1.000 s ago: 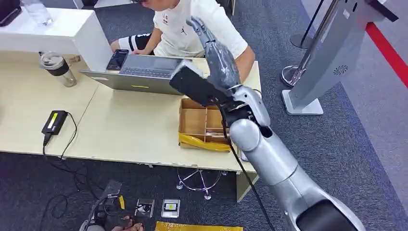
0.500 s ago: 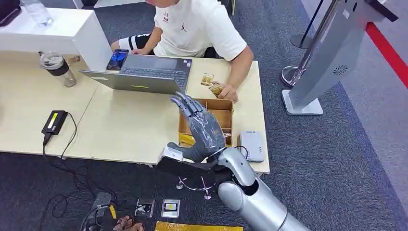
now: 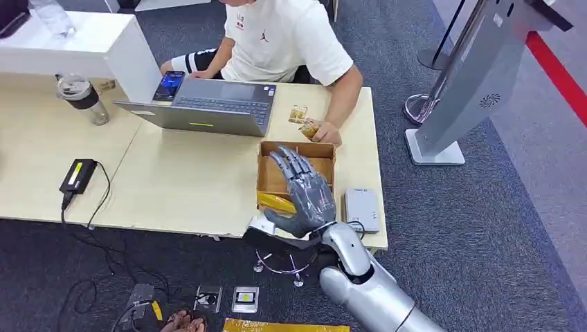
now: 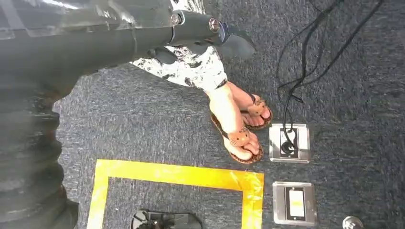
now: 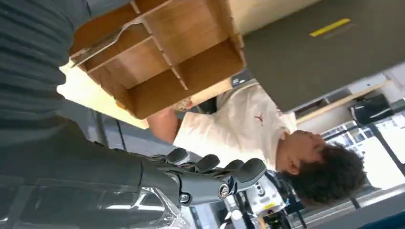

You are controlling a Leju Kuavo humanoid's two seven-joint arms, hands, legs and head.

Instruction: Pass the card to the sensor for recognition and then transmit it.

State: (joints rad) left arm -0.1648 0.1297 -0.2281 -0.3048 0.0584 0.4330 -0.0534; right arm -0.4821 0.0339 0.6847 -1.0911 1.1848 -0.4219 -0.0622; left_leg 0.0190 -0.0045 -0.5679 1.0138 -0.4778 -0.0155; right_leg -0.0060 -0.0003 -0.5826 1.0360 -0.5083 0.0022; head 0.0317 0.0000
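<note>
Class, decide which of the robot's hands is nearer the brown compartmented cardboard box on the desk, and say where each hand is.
Right. The right hand hovers over the brown compartmented cardboard box, fingers spread. The left hand hangs low above the grey carpet, far from the box.

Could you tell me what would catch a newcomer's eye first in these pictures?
First, the right hand, raised with fingers spread and holding nothing, above the wooden divided box at the table's near edge. Behind it a person in a white shirt sits at an open laptop. In the left wrist view, the left hand hangs over grey carpet with yellow floor tape.
</note>
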